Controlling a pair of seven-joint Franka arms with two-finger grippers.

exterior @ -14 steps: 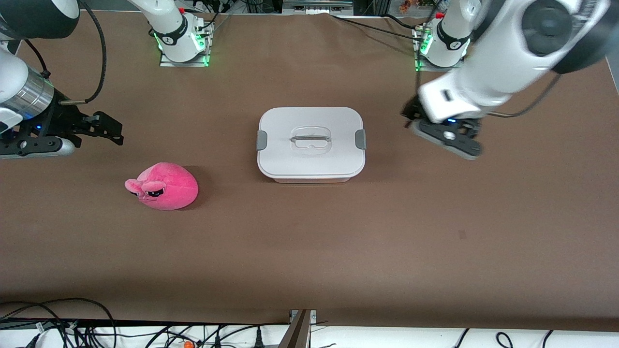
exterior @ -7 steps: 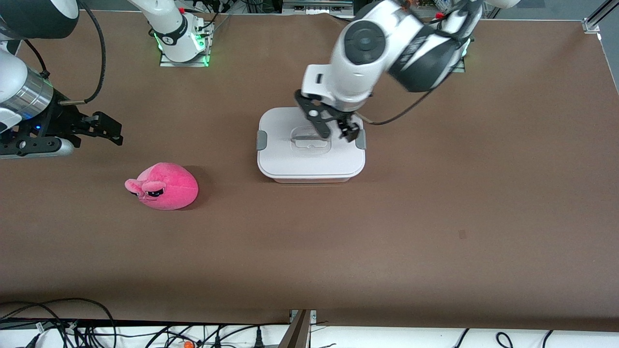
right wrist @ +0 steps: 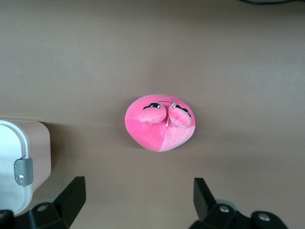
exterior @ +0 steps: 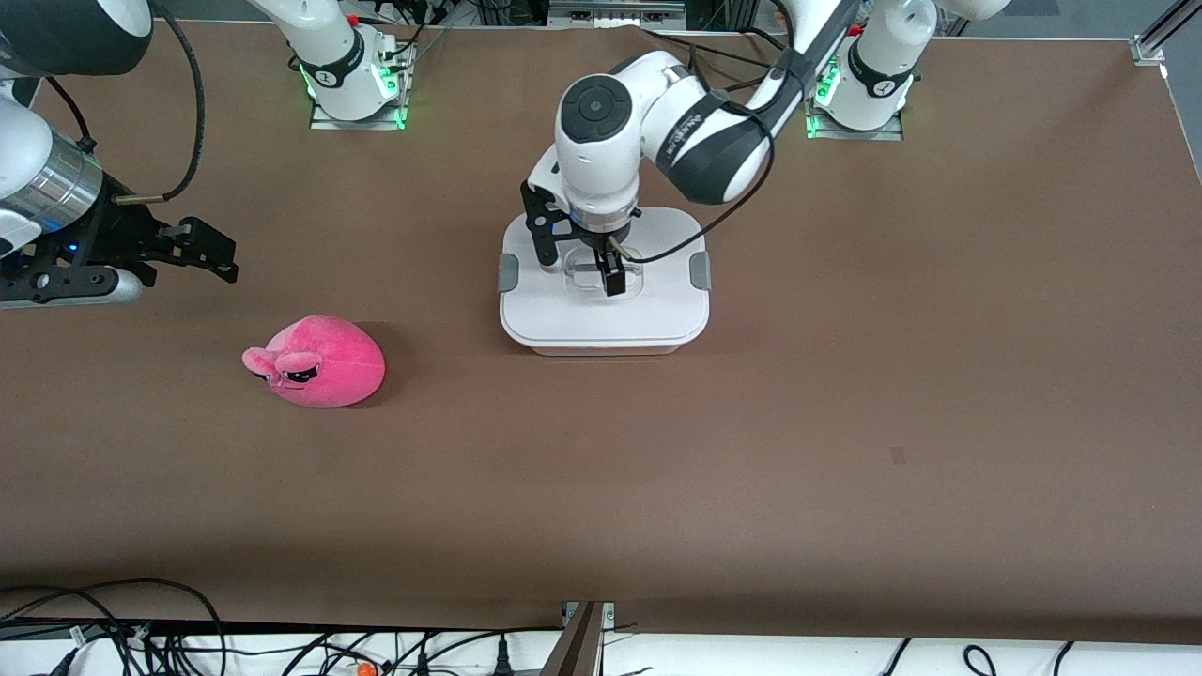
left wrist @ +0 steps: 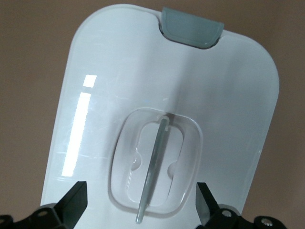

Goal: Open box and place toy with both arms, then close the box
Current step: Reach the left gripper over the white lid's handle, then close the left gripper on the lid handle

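One box (exterior: 603,314), centre frame, lid on. One toy (exterior: 319,362) lower left of it. Left gripper (exterior: 577,258) over the lid handle, jaws open; right gripper (exterior: 192,249) waits at left edge, jaws open.

A brown mat (exterior: 845,422) covered the table, flat and matte, with a small dark mark (exterior: 897,456) toward the left arm's end. Along the edge nearest the front camera ran a white strip (exterior: 798,657) strewn with black cables (exterior: 141,629), and a metal bracket (exterior: 584,638) stood at its middle. An aluminium rail (exterior: 1164,23) showed at one top corner. Even overhead light cast soft shadows.
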